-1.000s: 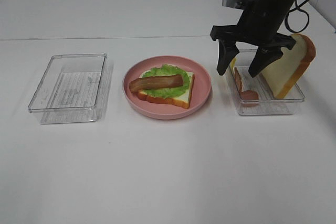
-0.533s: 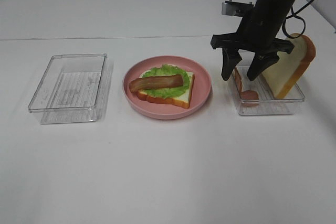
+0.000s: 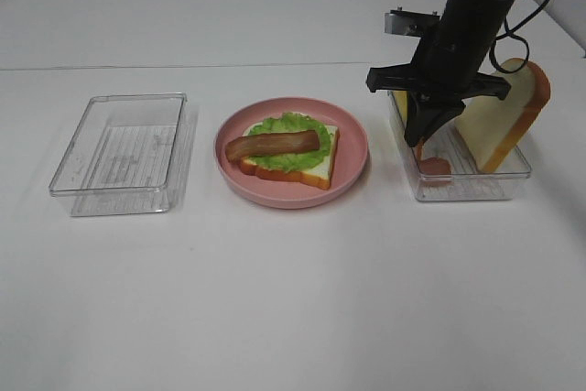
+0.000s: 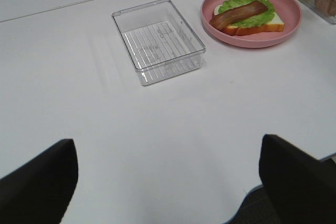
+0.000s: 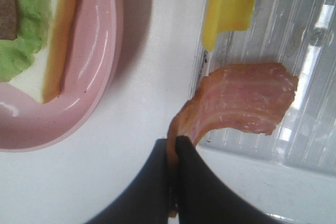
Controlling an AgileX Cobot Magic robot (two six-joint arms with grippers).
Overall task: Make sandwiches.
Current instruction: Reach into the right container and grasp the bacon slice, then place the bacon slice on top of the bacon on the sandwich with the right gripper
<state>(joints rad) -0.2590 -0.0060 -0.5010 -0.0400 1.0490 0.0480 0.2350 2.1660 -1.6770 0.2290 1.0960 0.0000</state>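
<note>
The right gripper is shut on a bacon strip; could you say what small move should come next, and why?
Probably lift straight up: the right gripper pinches one end of the bacon strip, the rest lies in the clear container, and it must clear the wall before reaching the pink plate.

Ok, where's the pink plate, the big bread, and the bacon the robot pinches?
pink plate (image 3: 355,148): high camera, bare right rim.
big bread (image 3: 505,124): high camera, white face.
bacon (image 5: 247,98): right wrist camera, pinched end of the strip.

pink plate (image 3: 354,164), green lettuce (image 3: 291,123), pinkish bacon strip (image 5: 247,98)
</note>
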